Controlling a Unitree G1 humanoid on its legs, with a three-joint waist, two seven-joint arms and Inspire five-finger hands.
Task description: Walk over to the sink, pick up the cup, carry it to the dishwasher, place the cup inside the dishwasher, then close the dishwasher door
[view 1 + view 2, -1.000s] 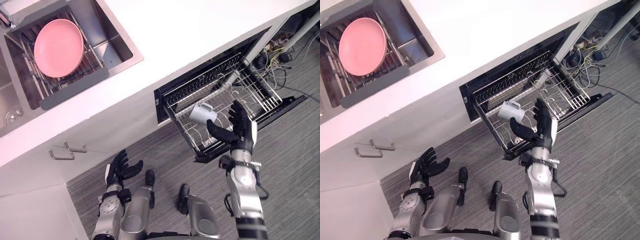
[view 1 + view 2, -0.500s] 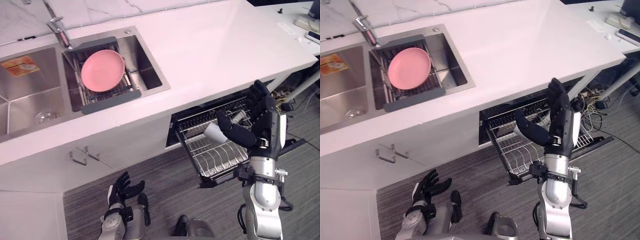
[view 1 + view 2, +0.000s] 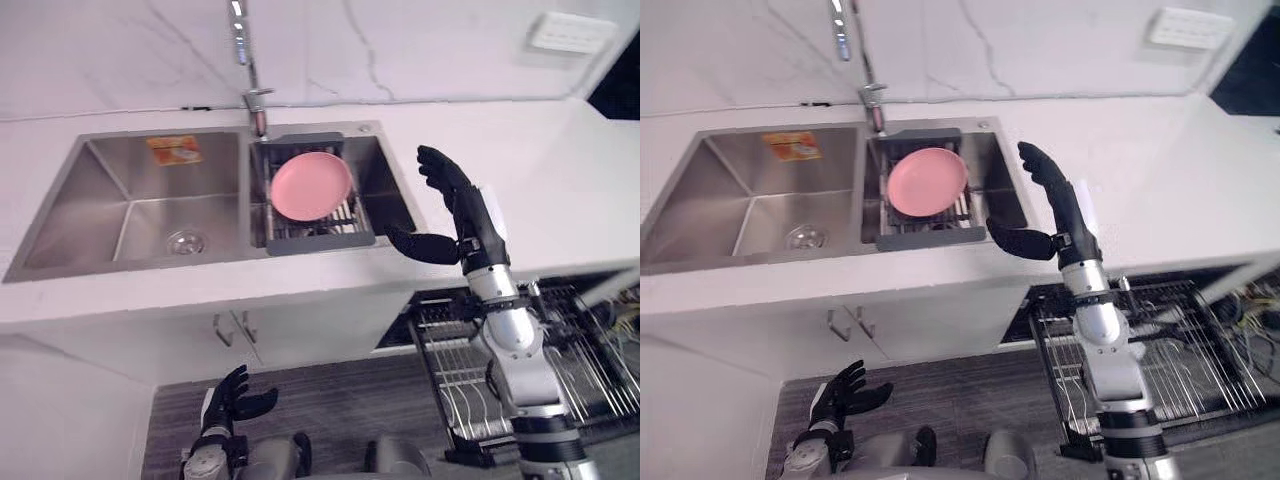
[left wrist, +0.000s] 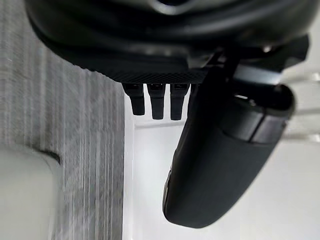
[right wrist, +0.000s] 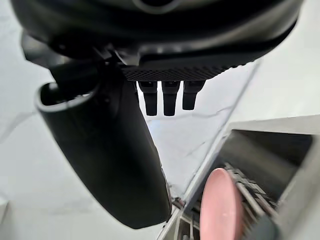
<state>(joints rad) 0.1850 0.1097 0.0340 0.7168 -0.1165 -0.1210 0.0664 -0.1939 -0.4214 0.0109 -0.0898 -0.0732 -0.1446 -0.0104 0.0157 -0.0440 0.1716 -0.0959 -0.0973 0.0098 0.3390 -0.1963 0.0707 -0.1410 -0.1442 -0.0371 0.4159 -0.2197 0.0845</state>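
Head views, framing: the whole picture has swung since a second ago, so your camera has moved. The sink (image 3: 130,215) now holds the middle, and the dishwasher rack (image 3: 595,350) sits low and to the right of it.
Head views, right hand (image 3: 465,222): a second ago it hung at the rack beside the cup. Now it is up in front of the counter (image 3: 560,190), just right of the sink, with its fingers spread straight and its thumb out. It holds nothing.
Head views, left hand (image 3: 232,392): low, below the sink near the floor. It is loosely spread and empty.
Head views, cup: neither hand has it. A second ago it lay tipped in the rack, pale, with a side handle. You cannot tell where it lies now, because the right arm crosses the rack.
Head views, pink plate (image 3: 311,187): in the sink's right basin, on a grey drainer (image 3: 320,238). It looks to be the next thing to pick up.
Left wrist view, fingers (image 4: 157,102): a straight row with the thumb (image 4: 220,165) alongside and nothing grasped. The grey floor (image 4: 85,150) lies beyond.
Right wrist view, fingers (image 5: 170,100): straight and well clear of the thumb (image 5: 110,155), with nothing between them. The plate shows edge-on past them, in the sink.
Task reading: the placing looks done, going by the empty hands. The rack stands pulled out, so the door is not yet closed. Your right hand is high by the sink and would need to come down to the dishwasher for that.
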